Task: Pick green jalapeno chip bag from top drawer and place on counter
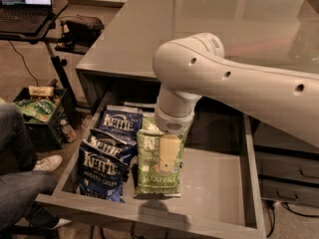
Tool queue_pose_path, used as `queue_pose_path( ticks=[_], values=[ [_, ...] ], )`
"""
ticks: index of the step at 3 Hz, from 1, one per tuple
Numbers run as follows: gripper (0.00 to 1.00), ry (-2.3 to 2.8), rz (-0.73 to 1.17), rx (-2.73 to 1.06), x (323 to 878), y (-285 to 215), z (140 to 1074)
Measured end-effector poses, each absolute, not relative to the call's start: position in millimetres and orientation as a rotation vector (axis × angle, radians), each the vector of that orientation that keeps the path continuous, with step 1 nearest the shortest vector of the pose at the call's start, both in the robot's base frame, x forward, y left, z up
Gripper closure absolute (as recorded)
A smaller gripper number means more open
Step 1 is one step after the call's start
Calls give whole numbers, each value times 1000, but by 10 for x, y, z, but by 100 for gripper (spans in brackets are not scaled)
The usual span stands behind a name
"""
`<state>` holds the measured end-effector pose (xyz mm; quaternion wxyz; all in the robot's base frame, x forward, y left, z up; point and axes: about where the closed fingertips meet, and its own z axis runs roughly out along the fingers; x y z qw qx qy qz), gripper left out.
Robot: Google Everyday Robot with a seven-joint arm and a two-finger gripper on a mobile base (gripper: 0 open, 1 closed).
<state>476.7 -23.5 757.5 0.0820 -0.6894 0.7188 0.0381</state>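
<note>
**Gripper down over the front green bag in the open drawer**

At the upper left of the frame you see an open laptop (pixel 22 4) on a black stand. Below it, at the left edge, a person's leg in jeans (pixel 20 193) and a white shoe (pixel 48 163) sit beside a dark crate (pixel 47 128) with green packets in it.

Moving right, the top drawer (pixel 149 214) is pulled out across the lower middle of the frame. In its left part you find the dark blue chip bags (pixel 103 171), overlapping one another from the back wall toward the front. Touching them on their right lie two green jalapeno chip bags (pixel 149 178), the front one overlapping the one behind, its JALAPENO lettering toward the front wall. The right part of the floor is bare grey.

The gripper (pixel 168 156) hangs straight down from the arm (pixel 239 81) and sits directly over the upper middle of the front green bag, covering part of its label. It is open, but you cannot tell whether it touches the bag.

The counter (pixel 239 24) fills the upper middle and right of the frame behind the drawer. At the lower right, darker drawer fronts (pixel 289 178) are stacked under the arm.
</note>
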Motion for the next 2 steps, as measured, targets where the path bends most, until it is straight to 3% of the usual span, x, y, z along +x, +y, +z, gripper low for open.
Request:
queue_pose_path(
  ticks=[2],
  values=[
    [1,2173,213,-2090,4862,-158,7204]
  ],
)
